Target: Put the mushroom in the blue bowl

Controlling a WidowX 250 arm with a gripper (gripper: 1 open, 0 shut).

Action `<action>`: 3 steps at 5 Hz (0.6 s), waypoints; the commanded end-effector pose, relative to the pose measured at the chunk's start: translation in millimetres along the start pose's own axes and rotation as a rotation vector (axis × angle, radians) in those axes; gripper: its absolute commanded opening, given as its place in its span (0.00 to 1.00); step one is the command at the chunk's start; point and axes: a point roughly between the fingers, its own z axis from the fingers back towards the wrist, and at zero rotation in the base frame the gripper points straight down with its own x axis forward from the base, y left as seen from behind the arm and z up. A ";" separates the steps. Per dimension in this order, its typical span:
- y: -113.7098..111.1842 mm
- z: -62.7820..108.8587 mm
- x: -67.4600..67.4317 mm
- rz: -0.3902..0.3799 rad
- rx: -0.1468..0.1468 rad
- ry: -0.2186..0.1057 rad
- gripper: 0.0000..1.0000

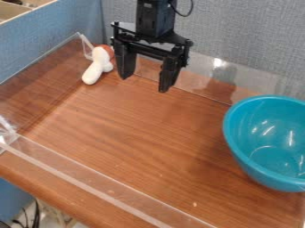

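The mushroom (95, 66) lies on its side at the back left of the wooden table, its cream-white stem toward the front and its reddish-brown cap toward the back. My gripper (145, 76) hangs just to its right, pointing straight down, open with nothing between its black fingers (167, 77). It stands apart from the mushroom. The blue bowl (269, 141) sits upright at the right edge of the table, far from the gripper, with nothing in it.
A low clear plastic wall (71, 165) runs along the table's front and left edges and along the back. A grey fabric panel (71, 22) stands behind the table. Bare wood (131, 125) lies between the gripper and the bowl.
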 end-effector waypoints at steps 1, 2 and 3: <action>20.5 -3.8 10.1 0.036 -0.007 0.001 1.00; 56.3 -9.3 23.1 0.088 -0.010 0.006 1.00; 97.0 -11.3 35.2 0.150 -0.013 -0.004 1.00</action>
